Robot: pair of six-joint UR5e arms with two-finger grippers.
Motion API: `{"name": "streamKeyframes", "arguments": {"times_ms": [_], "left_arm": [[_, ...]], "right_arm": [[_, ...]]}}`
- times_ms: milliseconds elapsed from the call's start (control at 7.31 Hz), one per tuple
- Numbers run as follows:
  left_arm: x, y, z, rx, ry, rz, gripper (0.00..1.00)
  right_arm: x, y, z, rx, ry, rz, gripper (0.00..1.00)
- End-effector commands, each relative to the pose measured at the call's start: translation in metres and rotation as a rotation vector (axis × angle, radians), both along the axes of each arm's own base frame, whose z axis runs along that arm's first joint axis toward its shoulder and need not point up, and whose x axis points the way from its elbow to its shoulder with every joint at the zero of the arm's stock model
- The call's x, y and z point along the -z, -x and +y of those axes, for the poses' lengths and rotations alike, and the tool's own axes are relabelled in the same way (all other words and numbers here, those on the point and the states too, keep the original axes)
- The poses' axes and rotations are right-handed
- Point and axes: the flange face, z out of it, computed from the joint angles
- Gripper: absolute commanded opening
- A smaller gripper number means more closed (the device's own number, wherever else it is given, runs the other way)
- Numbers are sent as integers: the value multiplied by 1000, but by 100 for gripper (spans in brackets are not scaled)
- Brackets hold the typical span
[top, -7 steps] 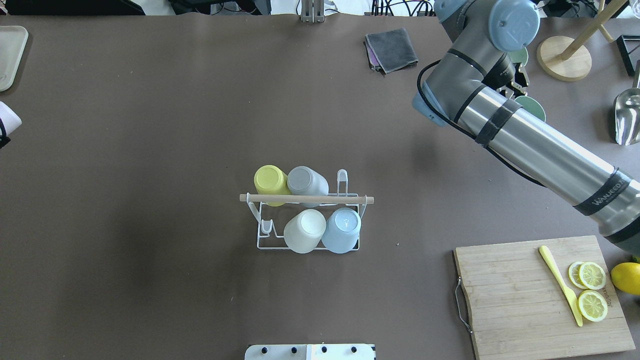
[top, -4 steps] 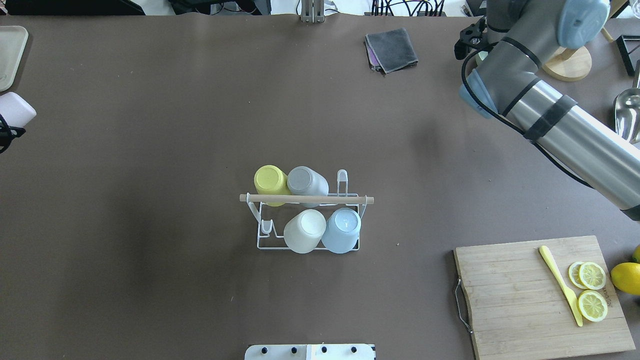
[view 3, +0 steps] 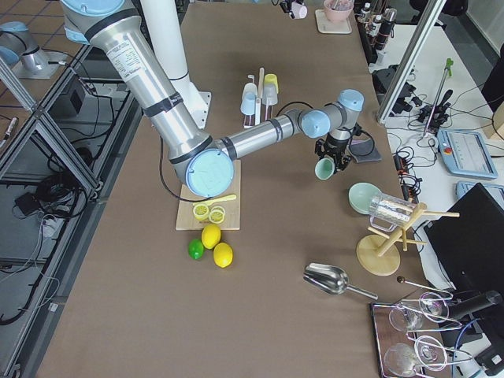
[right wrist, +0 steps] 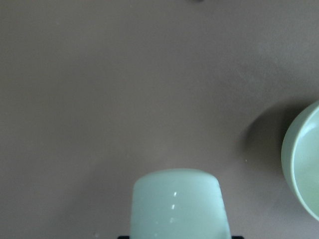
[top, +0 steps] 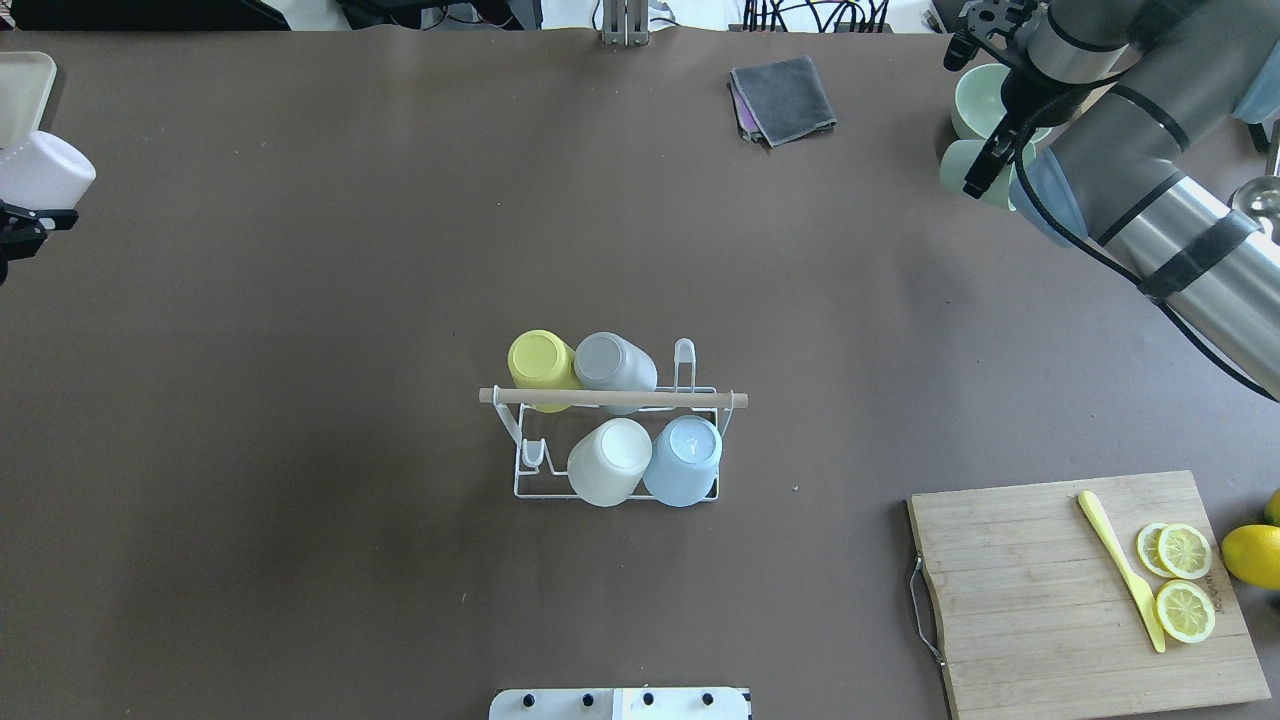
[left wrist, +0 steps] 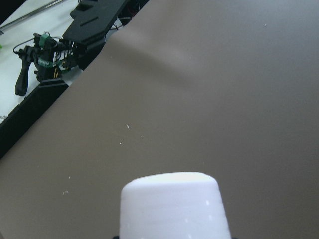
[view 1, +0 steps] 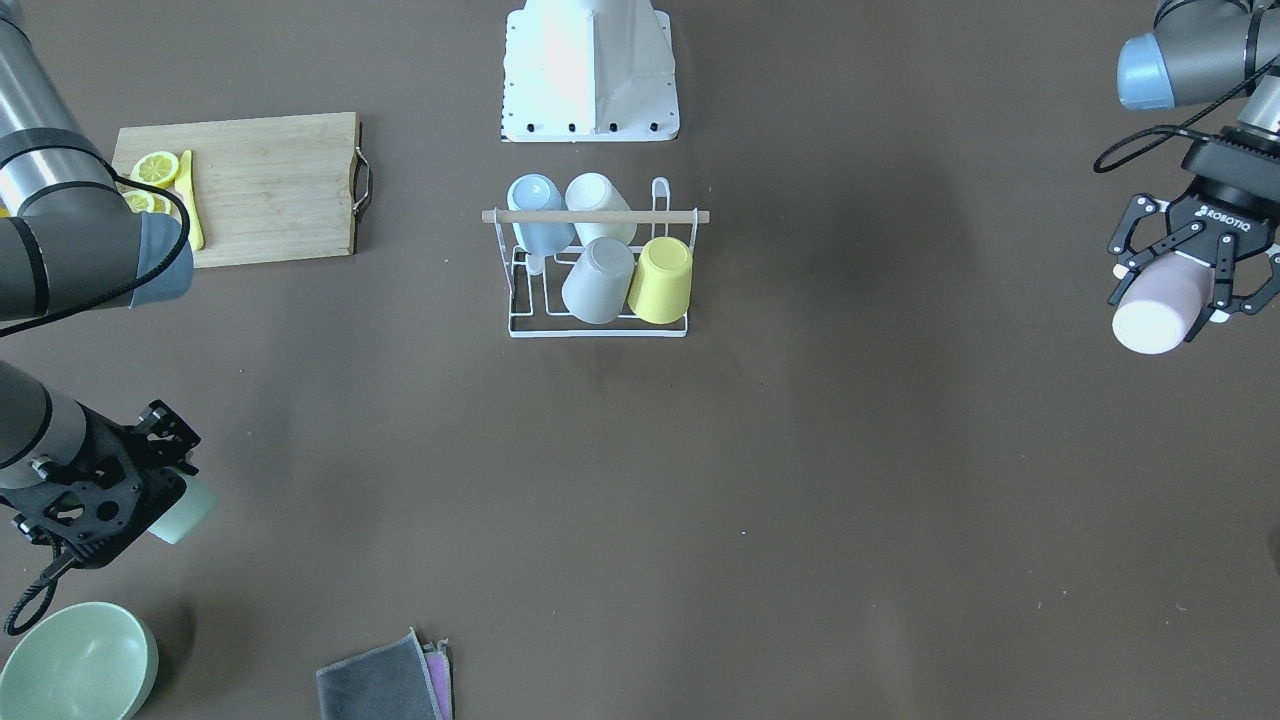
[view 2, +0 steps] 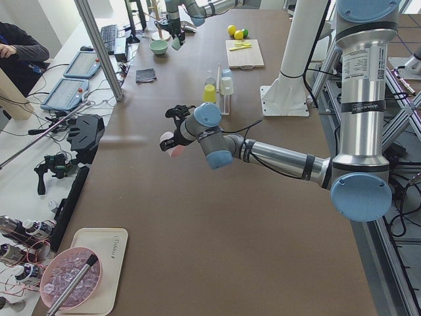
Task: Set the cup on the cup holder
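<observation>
The cup holder [top: 615,398], a white wire rack with a wooden rod handle, stands mid-table and carries several upturned cups: yellow, grey, white and blue. It also shows in the front-facing view [view 1: 598,325]. My left gripper [view 1: 1170,290] is shut on a pale pink-white cup [view 1: 1155,310], held above the table's left end, far from the rack. That cup shows at the overhead view's left edge [top: 45,170] and in the left wrist view [left wrist: 172,206]. My right gripper [view 1: 160,500] is shut on a pale green cup [top: 965,170], held over the far right; the cup also shows in the right wrist view [right wrist: 177,204].
A pale green bowl [top: 975,95] sits just beyond the right gripper. A folded grey cloth [top: 785,100] lies at the far edge. A wooden cutting board [top: 1030,600] with a yellow knife and lemon slices is at the near right. A pale tray [top: 20,90] sits far left.
My right arm has swung toward the far right corner, and the green cup in its gripper now shows beside the bowl. My left gripper has carried the pale cup farther along the left edge.
</observation>
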Motion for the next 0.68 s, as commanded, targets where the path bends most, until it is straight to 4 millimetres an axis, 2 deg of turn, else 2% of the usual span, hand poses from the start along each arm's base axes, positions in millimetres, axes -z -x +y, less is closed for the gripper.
{"name": "streamKeyframes", "arguments": {"times_ms": [0, 274, 411, 547], "left_arm": [[35, -14, 24, -23, -148, 191, 0], [57, -68, 67, -173, -289, 349, 0], [72, -91, 84, -230, -372, 420, 0], [85, -120, 103, -263, -431, 495, 0]], "right_arm": [[72, -6, 20, -46, -64, -92, 0], [98, 11, 34, -65, -189, -236, 0], [106, 19, 43, -112, -212, -326, 0], [105, 16, 49, -146, -226, -388, 0]]}}
